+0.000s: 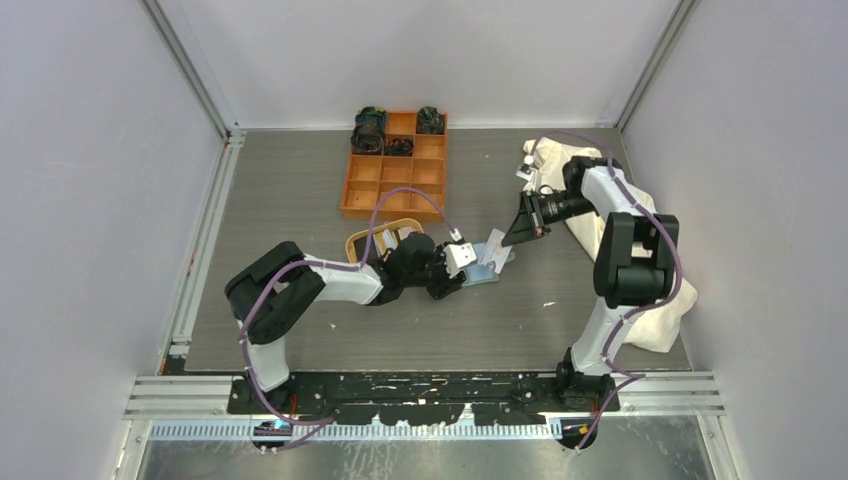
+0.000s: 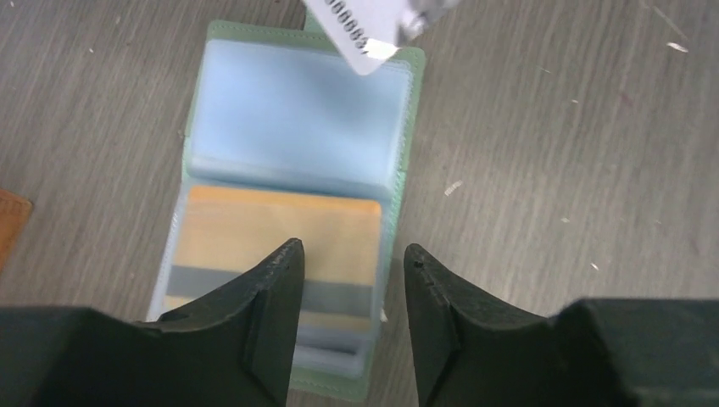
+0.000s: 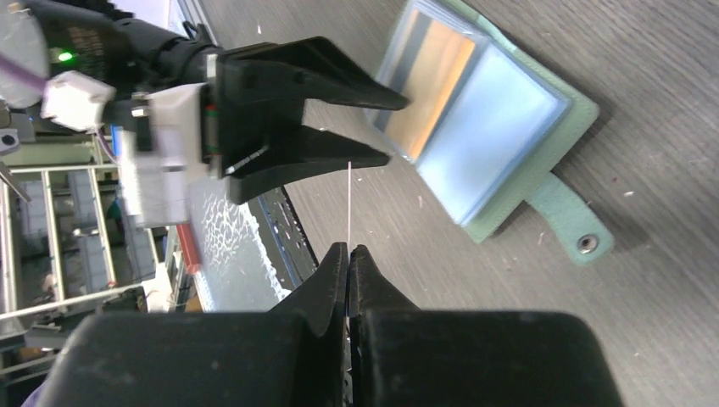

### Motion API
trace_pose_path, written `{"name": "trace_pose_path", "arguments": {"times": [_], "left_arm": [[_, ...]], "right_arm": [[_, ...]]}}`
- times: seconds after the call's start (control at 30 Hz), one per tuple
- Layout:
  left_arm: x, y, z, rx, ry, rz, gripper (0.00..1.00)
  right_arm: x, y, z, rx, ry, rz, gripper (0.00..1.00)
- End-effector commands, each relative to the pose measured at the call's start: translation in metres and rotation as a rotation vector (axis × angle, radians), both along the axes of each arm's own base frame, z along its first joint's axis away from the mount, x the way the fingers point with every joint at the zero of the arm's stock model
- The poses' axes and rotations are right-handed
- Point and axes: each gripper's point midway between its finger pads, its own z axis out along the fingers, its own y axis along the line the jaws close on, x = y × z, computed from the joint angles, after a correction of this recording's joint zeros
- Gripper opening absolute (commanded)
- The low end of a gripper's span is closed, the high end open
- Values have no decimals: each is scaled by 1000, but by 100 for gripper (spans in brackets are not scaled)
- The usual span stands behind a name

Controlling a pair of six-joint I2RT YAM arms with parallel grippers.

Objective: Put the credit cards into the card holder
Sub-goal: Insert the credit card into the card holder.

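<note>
Clamps the right gripper [image 3: 348, 251] fingers tight together on a white credit card [image 3: 349, 203], edge-on just above the strap tab [image 3: 566, 222] end of the sage-green card holder [image 2: 297, 110]. Lies open and flat near the middle of the grey table [image 1: 300, 200], with an orange card [image 2: 280, 233], grey-striped, in the clear pocket under the left gripper [image 2: 352, 250]. Hovers there with fingers partly spread, one tip over that card, the other just off the holder's edge; cannot tell whether touching.
</note>
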Motion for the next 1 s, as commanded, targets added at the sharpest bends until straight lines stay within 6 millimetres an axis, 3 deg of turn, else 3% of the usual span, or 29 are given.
{"name": "trace_pose_path", "arguments": {"times": [0.0,0.13,0.23,0.27,0.3,0.47,0.6,0.73,0.97], "left_arm": [[-23,9,20,-109,81,29,49],[-29,24,54,-278,113,97,63],[-27,41,58,-416,273,238,82],[-21,47,57,-462,338,296,96],[-18,51,54,-507,417,347,99],[1,74,36,-705,705,535,99],[3,78,13,-699,816,657,92],[7,83,6,-648,814,737,83],[-2,98,-10,-368,712,888,68]], "right_arm": [[16,5,-9,-24,-2,61,1],[30,9,-20,-32,15,104,1],[34,14,-33,-44,38,122,1],[35,18,-38,-53,46,128,1],[36,23,-42,-66,51,134,1],[45,25,-57,-110,71,116,1],[40,30,-62,-107,96,137,1],[36,37,-67,-110,113,156,1],[39,35,-80,-161,130,131,1]]}}
